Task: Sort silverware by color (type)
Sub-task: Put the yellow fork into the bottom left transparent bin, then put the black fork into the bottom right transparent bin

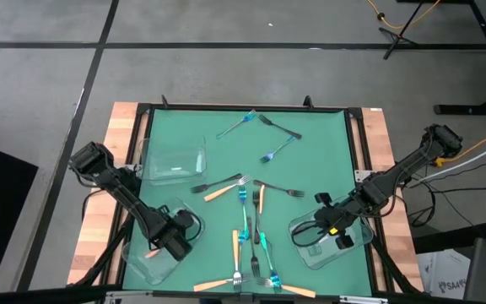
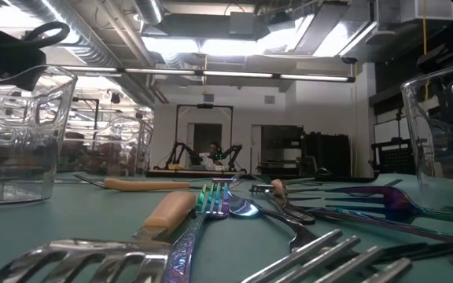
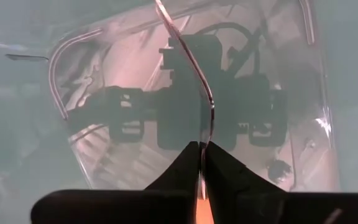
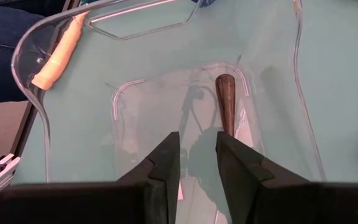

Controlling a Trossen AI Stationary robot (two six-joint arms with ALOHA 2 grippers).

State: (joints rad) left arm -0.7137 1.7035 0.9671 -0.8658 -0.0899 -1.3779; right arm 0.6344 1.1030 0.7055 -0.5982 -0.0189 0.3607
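Observation:
My left gripper (image 1: 154,249) points down into the clear tray (image 1: 137,268) at the table's near left and is shut on an orange-handled fork (image 3: 191,68). My right gripper (image 4: 197,146) hangs open above the clear tray (image 1: 357,247) at the near right. A dark-handled fork (image 4: 225,99) lies on that tray's floor, its near part hidden behind one finger. Other silverware is scattered flat on the green mat: orange-handled (image 1: 218,192), blue (image 1: 243,211) and dark (image 1: 281,128) forks. My left gripper pinches the fork between its two fingers; a strip of the orange handle (image 3: 202,202) shows between them. The fingers come from above and point down. The silver stem (image 3: 211,115) reaches out past the fingertips over the tray floor; I cannot tell whether it touches it.
A third clear tray (image 1: 174,160) stands at the far left of the mat. Several forks lie crowded in the near middle (image 1: 251,253) between my two arms. An orange handle (image 4: 58,53) lies just outside the right tray's wall. A black frame (image 1: 243,107) rims the mat.

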